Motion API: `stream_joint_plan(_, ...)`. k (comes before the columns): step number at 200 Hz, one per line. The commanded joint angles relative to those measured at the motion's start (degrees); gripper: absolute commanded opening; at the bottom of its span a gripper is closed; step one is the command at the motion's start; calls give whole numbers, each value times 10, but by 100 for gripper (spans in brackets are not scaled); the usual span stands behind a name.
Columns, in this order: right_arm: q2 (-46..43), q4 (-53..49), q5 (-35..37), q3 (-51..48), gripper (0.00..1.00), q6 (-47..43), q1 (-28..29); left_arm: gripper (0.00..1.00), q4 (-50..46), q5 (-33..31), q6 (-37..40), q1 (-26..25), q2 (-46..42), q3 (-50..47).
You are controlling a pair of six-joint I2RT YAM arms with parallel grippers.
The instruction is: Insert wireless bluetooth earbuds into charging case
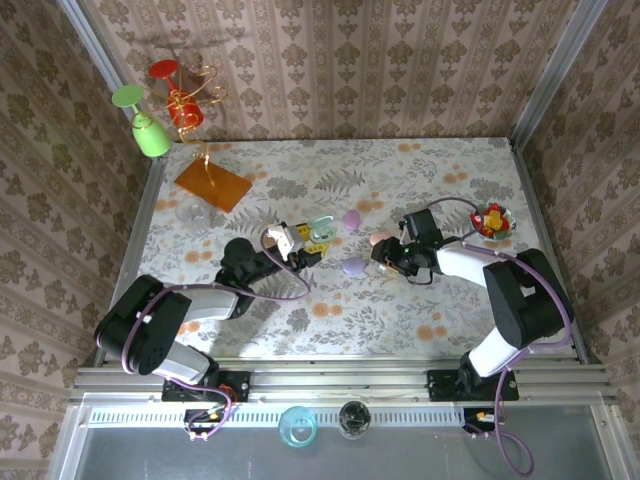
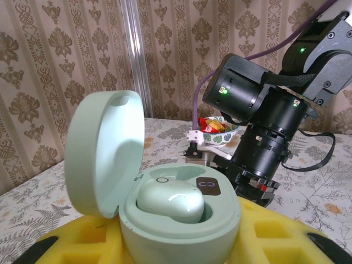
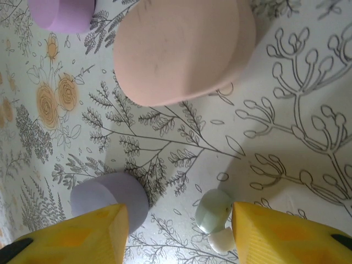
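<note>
The left hand (image 2: 179, 245) is closed on an open mint-green charging case (image 2: 181, 220) with a green earbud (image 2: 170, 201) seated inside. The right hand (image 3: 179, 225) is partly open and empty, its fingers either side of a second green earbud (image 3: 214, 210) lying on the tabletop (image 3: 275, 137).

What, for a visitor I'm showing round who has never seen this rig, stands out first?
An open mint-green pebble-shaped plastic charging case with a glossy pale-green earbud seated inside, gripped by the left end effector just left of centre in the overhead view. Right of centre, the right end effector hangs open over a loose pale-green bud, with a salmon-pink pebble-shaped block just beyond it.
</note>
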Motion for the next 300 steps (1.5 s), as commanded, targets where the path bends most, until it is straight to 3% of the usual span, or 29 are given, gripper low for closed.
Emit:
stream_joint_plan(1,1,-36,27,30,54,-26,-1,25,20,15,-15,7,-21,-3)
stream_joint_plan(42,-43,-140,119,60,54,-83,10,25,21,15,-21,26,-26,-12)
stream_joint_plan(71,-50,-231,249,97,52,-119,64,25,21,4,-37,51,-30,-22)
stream_joint_plan(109,6,-340,438,172,50,-153,169,25,21,-2,-50,95,-49,-42)
stream_joint_plan(148,97,-409,541,241,45,-160,237,25,18,2,-62,132,-77,-64)
stream_joint_plan(214,171,-438,564,286,38,-155,259,24,17,7,-64,144,-96,-79)
stream_joint_plan(300,206,-435,565,302,32,-161,258,25,19,15,-72,145,-87,-71)
